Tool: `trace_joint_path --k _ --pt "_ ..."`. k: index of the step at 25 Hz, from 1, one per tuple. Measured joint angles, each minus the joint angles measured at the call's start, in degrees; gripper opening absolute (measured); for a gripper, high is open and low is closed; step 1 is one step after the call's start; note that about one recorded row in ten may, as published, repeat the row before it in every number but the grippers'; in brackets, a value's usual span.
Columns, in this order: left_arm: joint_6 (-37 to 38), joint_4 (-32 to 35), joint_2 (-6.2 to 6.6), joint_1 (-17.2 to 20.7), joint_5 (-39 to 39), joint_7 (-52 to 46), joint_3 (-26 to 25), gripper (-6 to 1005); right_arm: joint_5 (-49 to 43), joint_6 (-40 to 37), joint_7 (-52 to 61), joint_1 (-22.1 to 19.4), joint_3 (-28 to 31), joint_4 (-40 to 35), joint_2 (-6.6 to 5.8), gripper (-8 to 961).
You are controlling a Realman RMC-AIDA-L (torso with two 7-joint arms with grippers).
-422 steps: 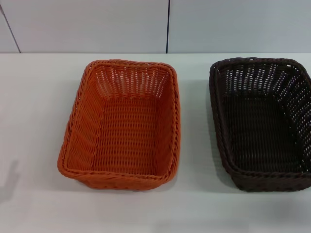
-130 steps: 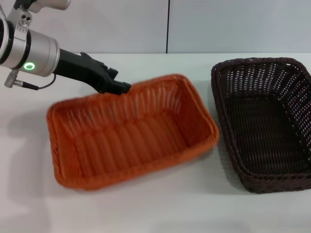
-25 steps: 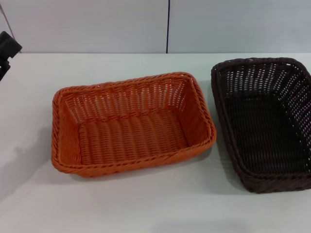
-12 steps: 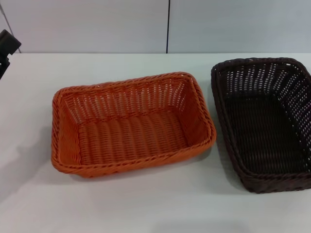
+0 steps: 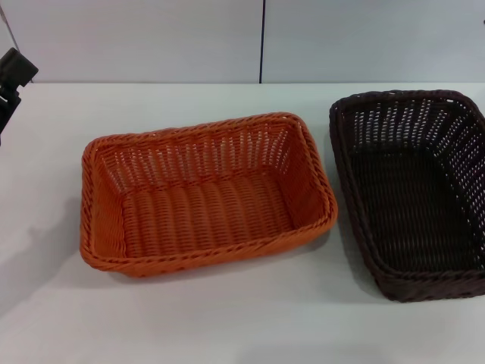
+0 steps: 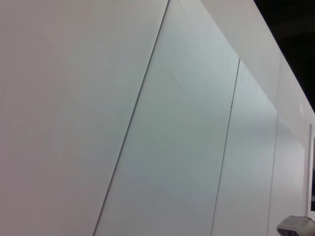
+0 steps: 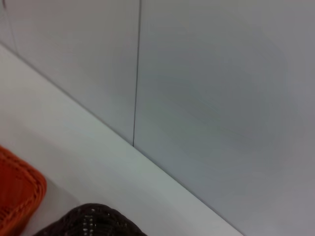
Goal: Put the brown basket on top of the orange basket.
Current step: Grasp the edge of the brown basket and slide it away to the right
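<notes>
Table (image 5: 227,326): white, bare surface nearest the camera; carries both baskets.

Orange basket (image 5: 204,193): sits upright on the table at the middle-left of the head view, long side turned across the view, nothing in it. Seen whole in the head view; in the right wrist view only one corner (image 7: 17,196) shows, cut by the frame edge.

Brown basket (image 5: 413,189): upright on the table, to the right of the orange basket, just beside it with a narrow strip of table between, not touching. Its right side is cut off by the head view's edge. In the right wrist view only a piece of its braided rim (image 7: 91,221) shows at the frame's edge. Nothing in it. Not stacked on the orange basket.

Left gripper (image 5: 14,76): a dark part shows at the far left edge of the head view, raised above the table's far left edge, well apart from both baskets. Mostly out of frame; jaw state cannot be told. The left wrist view shows mostly wall panels (image 6: 172,123).

Right gripper: not seen in any view; jaw state cannot be told.

Wall (image 5: 151,38): pale panels with a dark vertical seam, behind the table.
</notes>
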Motion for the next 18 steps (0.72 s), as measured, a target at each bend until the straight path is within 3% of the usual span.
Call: trace_joint_path --k 5,6,7,11,18 --pt "0.0 -0.2 -0.02 0.0 0.0 0.1 0.0 119 0.0 -2.5 -2.1 0.2 -1.6 -0.3 1.67 584" --pt "-0.1 -1.6 0.13 0.0 0.0 0.8 0.0 120 1.5 -6.1 -3.6 -0.2 -1.6 -1.9 2.59 584" --pt "-0.1 -1.8 0.16 -0.1 0.0 0.9 0.0 120 1.5 -6.1 -3.6 -0.2 -1.6 -1.9 2.59 584" --pt "-0.3 -1.9 0.17 -0.1 0.0 0.9 0.0 120 4.1 -16.6 -4.0 -2.3 -1.8 -10.1 4.78 584" --pt "-0.6 -2.1 0.26 -0.8 0.2 0.9 0.0 121 3.7 -24.8 -3.3 -2.8 -2.0 -13.7 4.94 584"
